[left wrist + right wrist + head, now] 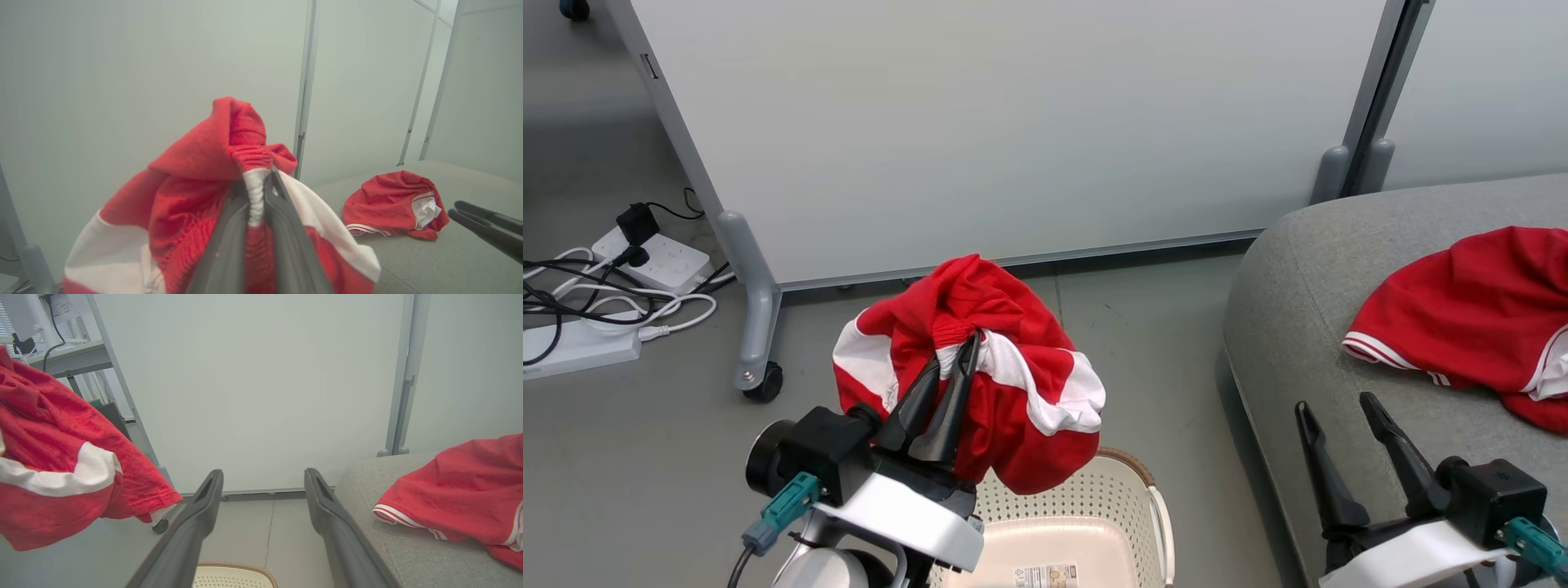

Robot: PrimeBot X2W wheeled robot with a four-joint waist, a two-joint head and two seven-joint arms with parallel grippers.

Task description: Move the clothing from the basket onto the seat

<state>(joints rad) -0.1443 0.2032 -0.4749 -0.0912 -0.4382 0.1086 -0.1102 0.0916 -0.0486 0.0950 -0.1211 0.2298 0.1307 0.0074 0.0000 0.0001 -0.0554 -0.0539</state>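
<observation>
Red bunched garment, waistband up, above basket

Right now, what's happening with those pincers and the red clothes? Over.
Left pincer shut on red garment, held above basket. Right pincer open, empty. Other garment already on sofa. Way to sofa looks clear.

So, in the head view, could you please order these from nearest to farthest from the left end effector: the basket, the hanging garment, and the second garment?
1. The hanging garment: pinched in the left end effector, centre of the view.
2. The basket: just below that garment, lower centre.
3. The second garment: far right, lying on the sofa.
</observation>
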